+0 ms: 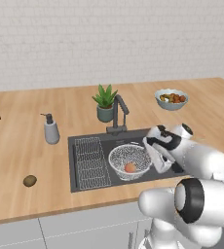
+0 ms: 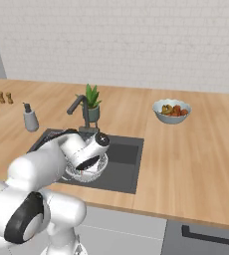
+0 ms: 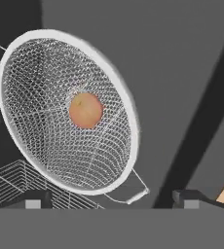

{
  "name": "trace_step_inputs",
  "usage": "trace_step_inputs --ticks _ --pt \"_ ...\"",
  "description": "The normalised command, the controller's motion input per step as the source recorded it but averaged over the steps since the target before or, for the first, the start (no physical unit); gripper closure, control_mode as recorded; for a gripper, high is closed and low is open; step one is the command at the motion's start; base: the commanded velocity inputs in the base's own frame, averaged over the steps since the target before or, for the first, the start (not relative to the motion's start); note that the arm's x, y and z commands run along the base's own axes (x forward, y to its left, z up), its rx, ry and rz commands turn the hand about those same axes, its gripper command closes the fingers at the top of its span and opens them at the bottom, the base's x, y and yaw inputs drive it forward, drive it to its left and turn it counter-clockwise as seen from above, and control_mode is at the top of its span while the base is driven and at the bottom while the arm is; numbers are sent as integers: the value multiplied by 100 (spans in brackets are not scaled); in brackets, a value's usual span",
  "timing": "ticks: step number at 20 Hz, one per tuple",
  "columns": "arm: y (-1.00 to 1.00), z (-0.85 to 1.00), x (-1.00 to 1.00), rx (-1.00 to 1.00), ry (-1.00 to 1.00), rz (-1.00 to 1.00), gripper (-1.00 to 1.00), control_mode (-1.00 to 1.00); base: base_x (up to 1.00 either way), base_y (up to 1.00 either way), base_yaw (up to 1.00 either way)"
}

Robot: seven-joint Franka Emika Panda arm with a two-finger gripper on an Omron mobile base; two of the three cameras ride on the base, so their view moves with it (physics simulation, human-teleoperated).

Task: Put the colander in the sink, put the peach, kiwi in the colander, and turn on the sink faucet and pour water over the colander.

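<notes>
Currently we find the peach [image 1: 130,168] lying in the colander [image 1: 128,160], gripper [image 3: 113,199] released; next, the kiwi [image 1: 29,181] near the worktop's front-left edge needs fetching.

Two flanking base views; hand view close over sink [image 3: 182,73]

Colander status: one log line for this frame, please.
colander: in sink | peach: inside colander | kiwi: on counter | gripper: open, above colander | faucet: off

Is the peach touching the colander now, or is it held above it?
Touching. In the hand view the peach rests on the colander mesh, free of the tool.
</notes>
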Motion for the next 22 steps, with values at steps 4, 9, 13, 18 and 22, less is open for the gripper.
trace_step_inputs --ticks 4,9,13,18,22 --pt "0 100 -29 0 -3 21 -100 -100 0 0 0" --pt "0 100 -40 -1 0 17 -100 -100 0 0 0" --pt "0 99 -89 -1 -19 10 -100 -100 0 0 0" --pt "29 64 -76 -16 -21 31 -100 -100 0 0 0" --pt "91 25 -50 -24 -22 36 -100 -100 0 0 0"
